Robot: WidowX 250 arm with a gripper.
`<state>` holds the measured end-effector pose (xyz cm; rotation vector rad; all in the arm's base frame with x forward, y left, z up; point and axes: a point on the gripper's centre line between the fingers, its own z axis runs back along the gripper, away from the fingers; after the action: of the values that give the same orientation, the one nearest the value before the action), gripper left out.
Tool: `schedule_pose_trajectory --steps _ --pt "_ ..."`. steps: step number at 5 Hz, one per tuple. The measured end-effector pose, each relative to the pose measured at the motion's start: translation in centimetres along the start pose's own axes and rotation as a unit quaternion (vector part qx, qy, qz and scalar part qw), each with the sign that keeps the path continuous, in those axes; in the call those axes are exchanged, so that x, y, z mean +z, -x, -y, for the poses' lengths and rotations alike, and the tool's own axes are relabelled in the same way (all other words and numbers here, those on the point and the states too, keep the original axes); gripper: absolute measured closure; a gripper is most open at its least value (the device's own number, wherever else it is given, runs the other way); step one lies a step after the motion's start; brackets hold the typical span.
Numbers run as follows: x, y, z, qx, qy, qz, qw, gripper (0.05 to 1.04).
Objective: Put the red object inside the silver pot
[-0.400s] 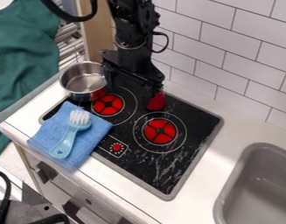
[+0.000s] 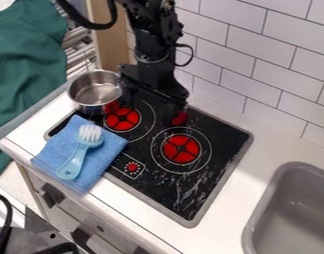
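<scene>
Legible text, labels, numbers: none for you to record. Small pale marks (image 2: pixel 132 175) ring the red knob (image 2: pixel 132 166) by the cooktop's (image 2: pixel 165 191) front edge; you cannot make out any characters in them.

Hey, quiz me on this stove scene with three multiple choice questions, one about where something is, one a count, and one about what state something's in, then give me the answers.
1. Where does the brush lie?
A. In the sink
B. On the blue cloth
C. On a wall shelf

2. How many round red burners show on the stove?
A. Two
B. Four
C. Five

3. How does the silver pot stand?
A. Upside down
B. Tipped on its side
C. Upright and open

Answers:
1: B, the cloth shows around and under it.
2: A, two red discs with dark crosses show.
3: C, its rim faces up, with no lid.
</scene>
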<state>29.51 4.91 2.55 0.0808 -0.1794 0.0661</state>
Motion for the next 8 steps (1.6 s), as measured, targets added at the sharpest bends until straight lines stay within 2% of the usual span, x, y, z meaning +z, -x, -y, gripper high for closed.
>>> schedule_pose_trajectory --steps 1,2,3,4,6,7,8 --pt "-0.4 -2.4 0.8 -0.027 0.011 0.019 0.9994 0.079" --pt "-1.7 -5.2 1.6 -0.051 0.022 0.015 0.9983 0.079" --pt "-4.1 -7.1 2.0 -0.055 0.04 -0.005 0.9977 0.079" --pt "-6.2 -6.8 0.8 -0.042 0.048 -0.033 0.9974 0.079" --pt "-7.4 -5.2 -1.4 -0.018 0.052 -0.052 0.9971 0.079" --pt "-7.1 -4.5 -1.2 -0.02 0.054 -0.054 0.9969 0.115" --pt "-6.6 -4.3 -0.9 -0.026 0.058 -0.045 0.997 0.255"
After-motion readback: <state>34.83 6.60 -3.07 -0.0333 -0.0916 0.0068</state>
